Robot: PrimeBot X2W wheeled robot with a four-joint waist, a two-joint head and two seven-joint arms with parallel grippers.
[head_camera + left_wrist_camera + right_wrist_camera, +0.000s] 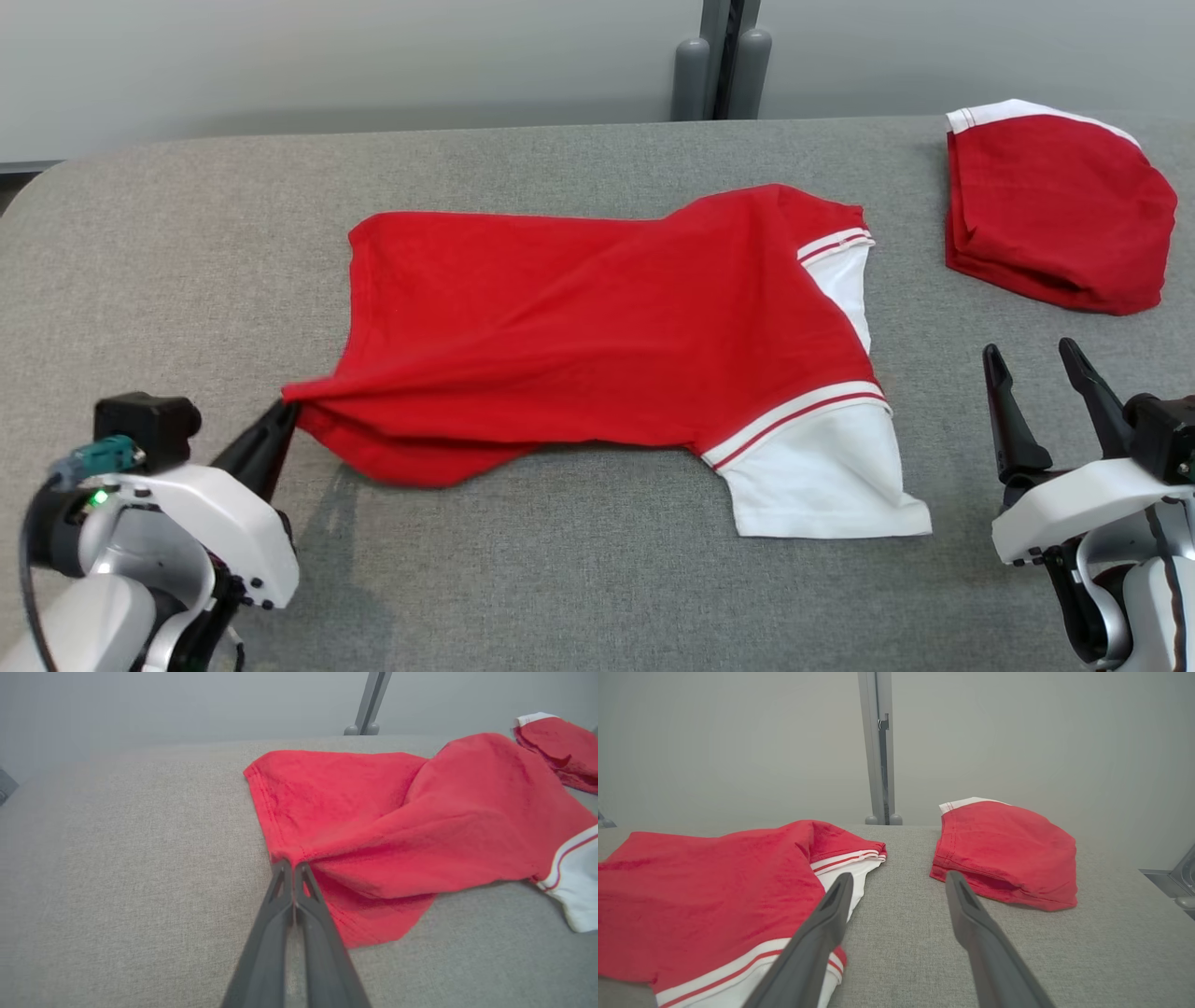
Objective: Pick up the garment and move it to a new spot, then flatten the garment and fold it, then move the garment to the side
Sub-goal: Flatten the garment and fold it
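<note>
Head view: red shirt [597,327] with white sleeves lies spread mid-frame on grey tabletop [187,233]. Left gripper [285,413], lower left, jaws clenched on the shirt's hem corner. Right gripper [1030,347], lower right, jaws released, grasping nothing. Folded red garment [1055,205] upper right.
Left wrist view: jaws pinch the hem at frame centre.
Right wrist view: jaws spread wide; shirt at left, folded red garment at right.
</note>
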